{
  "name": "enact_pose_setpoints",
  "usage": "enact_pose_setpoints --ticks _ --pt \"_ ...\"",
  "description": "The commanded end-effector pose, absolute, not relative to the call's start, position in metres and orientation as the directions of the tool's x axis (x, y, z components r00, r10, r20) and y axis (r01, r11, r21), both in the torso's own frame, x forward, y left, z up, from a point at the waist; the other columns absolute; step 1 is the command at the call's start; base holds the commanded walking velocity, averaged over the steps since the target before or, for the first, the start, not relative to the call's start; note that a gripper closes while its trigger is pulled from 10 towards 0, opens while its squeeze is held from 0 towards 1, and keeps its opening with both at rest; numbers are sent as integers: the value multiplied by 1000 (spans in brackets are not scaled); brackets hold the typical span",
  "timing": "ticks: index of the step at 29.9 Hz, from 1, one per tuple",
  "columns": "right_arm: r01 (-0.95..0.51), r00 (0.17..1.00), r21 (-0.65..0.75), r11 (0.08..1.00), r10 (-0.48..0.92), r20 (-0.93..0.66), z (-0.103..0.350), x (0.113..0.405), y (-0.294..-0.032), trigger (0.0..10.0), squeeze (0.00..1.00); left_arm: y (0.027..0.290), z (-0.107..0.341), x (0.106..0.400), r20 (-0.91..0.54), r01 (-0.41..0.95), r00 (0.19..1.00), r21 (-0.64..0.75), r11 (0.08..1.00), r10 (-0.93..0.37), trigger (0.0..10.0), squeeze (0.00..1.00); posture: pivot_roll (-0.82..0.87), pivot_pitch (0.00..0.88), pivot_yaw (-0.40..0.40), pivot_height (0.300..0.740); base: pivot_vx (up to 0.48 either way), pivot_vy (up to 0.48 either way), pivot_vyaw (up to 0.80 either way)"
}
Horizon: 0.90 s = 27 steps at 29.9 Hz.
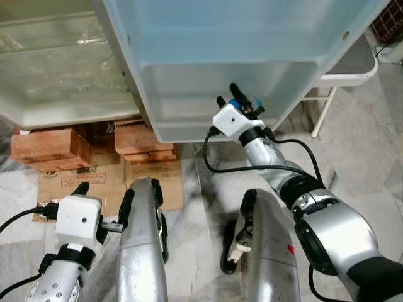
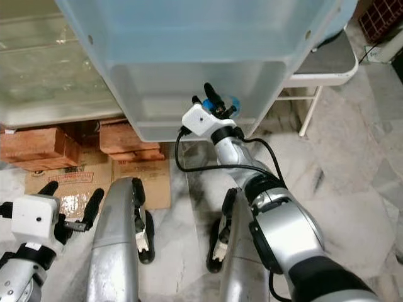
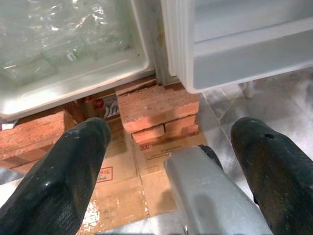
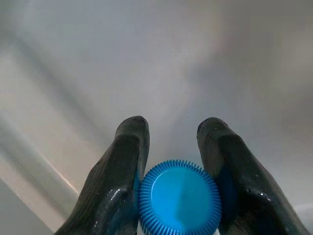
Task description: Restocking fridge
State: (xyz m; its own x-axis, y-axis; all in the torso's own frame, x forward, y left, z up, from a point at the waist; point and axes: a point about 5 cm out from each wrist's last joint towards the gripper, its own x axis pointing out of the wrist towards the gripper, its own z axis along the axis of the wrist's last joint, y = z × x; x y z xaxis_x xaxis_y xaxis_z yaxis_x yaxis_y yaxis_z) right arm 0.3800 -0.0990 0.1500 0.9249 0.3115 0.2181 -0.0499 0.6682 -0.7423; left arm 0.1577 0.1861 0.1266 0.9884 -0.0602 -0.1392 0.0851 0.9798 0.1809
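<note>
Right end effector [image 1: 240, 99], clamped on a blue-capped bottle [image 4: 179, 198], reaches into the fridge door shelf [image 1: 189, 82]; left end effector [image 1: 104, 196] spread apart below.

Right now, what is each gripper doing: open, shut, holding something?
Left gripper: open, holding nothing, low above the cardboard.
Right gripper: shut on a blue-capped bottle, at the fridge door shelf.
</note>
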Motion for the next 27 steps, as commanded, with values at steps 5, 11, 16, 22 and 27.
enact_pose_setpoints --ticks 5,11,16,22,27 --pt "15 993 -762 648 79 87 127 381 -150 10000 0 196 121 147 -187 45 982 203 978 -7 10000 0 313 397 -13 555 0 0 0" --pt "113 989 -796 595 10 148 143 387 -165 10000 0 196 121 149 -186 48 982 207 977 -8 10000 0 306 396 -8 555 0 0 0" --pt "163 983 -802 575 -22 184 154 391 -174 10000 227 197 121 152 -182 44 983 210 977 -5 10000 0 302 394 -10 555 0 0 0" --pt "191 977 -819 541 -27 209 159 392 -180 10000 1000 198 120 152 -182 36 983 214 976 4 10000 0 303 392 -12 555 0 0 0" --pt "230 960 -832 504 22 278 167 392 -177 10000 1000 199 119 155 -178 28 984 217 976 11 10000 0 286 378 -19 555 0 0 0"
